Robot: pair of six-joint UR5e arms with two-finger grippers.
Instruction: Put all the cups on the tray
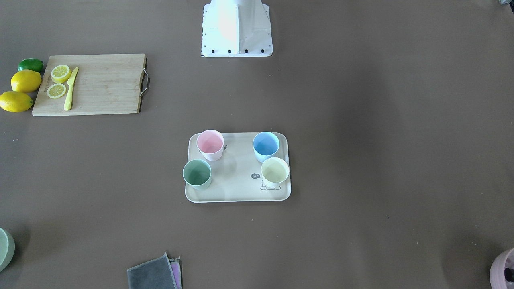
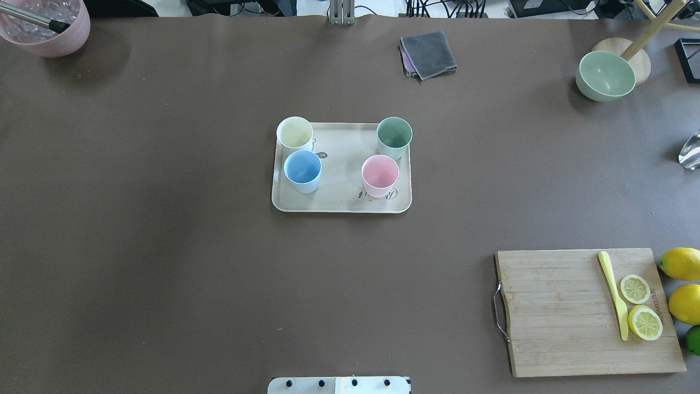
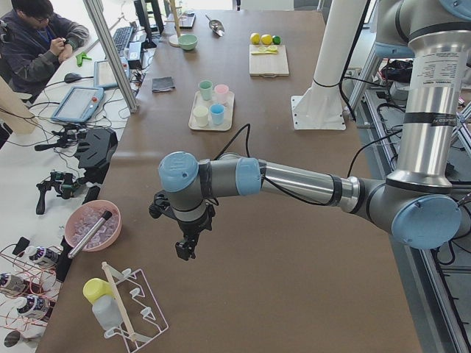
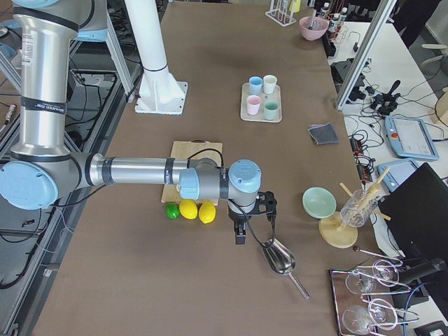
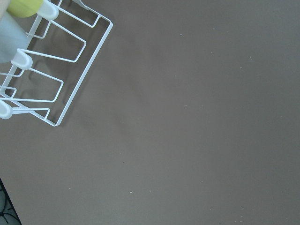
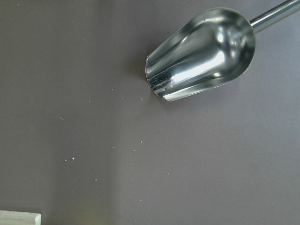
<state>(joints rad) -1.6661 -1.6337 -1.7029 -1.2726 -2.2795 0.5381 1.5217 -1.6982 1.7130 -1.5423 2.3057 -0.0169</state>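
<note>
The cream tray [image 2: 339, 189] with the rabbit drawing lies mid-table, also in the front view [image 1: 237, 182]. All four cups stand upright on it: pink [image 2: 379, 175], sage green [image 2: 394, 137], light blue [image 2: 302, 170] and cream-yellow [image 2: 295, 134]. In the front view they are pink [image 1: 210, 144], green [image 1: 197, 174], blue [image 1: 266, 145] and yellow [image 1: 275, 171]. My left gripper [image 3: 185, 250] hangs over the table's left end, far from the tray. My right gripper [image 4: 240, 238] hangs over the right end. Both show only in side views, so I cannot tell whether they are open or shut.
A wooden cutting board [image 2: 563, 323] with lemon slices and a yellow knife, lemons beside it. A green bowl [image 2: 605, 75], a mauve pot [image 2: 46, 24], a grey cloth [image 2: 428, 53]. A metal scoop [image 6: 201, 51] lies under the right wrist, a white wire rack [image 5: 47, 70] under the left.
</note>
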